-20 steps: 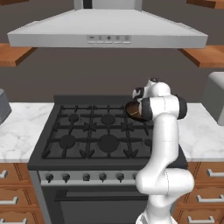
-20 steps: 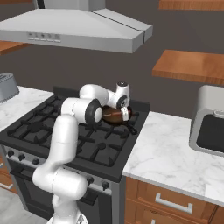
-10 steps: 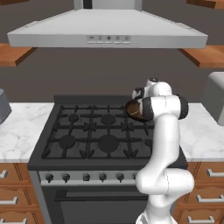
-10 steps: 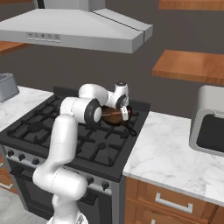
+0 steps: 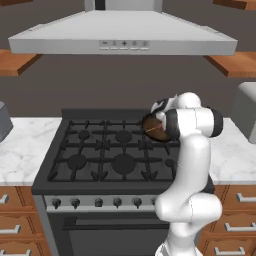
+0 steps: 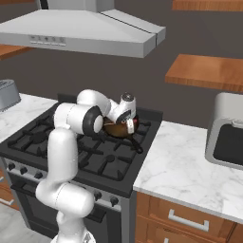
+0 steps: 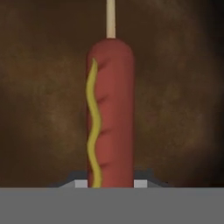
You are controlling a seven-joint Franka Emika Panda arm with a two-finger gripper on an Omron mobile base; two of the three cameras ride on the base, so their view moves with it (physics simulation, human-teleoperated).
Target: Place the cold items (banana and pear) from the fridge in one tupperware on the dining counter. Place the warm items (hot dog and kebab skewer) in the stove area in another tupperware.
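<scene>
Near: stove (image 5: 100, 160) w/ black grates, knobs (image 5: 97, 202) along the front. White marble counter (image 6: 190, 166) to its right.

Far right burner: dark pan (image 6: 116, 128) sits there. The gripper (image 6: 129, 124) is down in the pan. In the hand view it is clamped on the hot dog (image 7: 110, 113), red w/ a wavy yellow mustard line, on a wooden stick (image 7: 110, 17), lying on the brown pan bottom. The finger tips (image 7: 142, 180) sit tight at both sides of its near end.

Step now, I think: pick up hot dog. To do it well: lift straight up, slow, clear of the pan rim. Grip is near one end, so it may tip or slip. Keep hand level & don't swing fast. The tupperware for warm things isn't seen here.

Far: grey hood (image 5: 122, 35) above, wood shelves (image 6: 206, 71) by the dark wall.
</scene>
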